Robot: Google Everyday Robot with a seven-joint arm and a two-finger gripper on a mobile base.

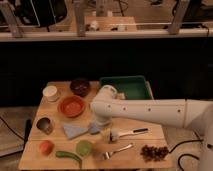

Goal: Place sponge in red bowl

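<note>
The sponge, a small blue-grey block, lies on the wooden table at the right end of a light-blue cloth. My gripper hangs from the white arm, which reaches in from the right. The gripper is right over the sponge and hides its right part. The orange-red bowl stands to the upper left of the gripper, about a bowl's width away, and nothing shows inside it.
A dark maroon bowl, a white cup and a green tray stand at the back. A metal cup, an orange fruit, a green apple, a green pepper, a fork, a brush and dark dried fruit lie in front.
</note>
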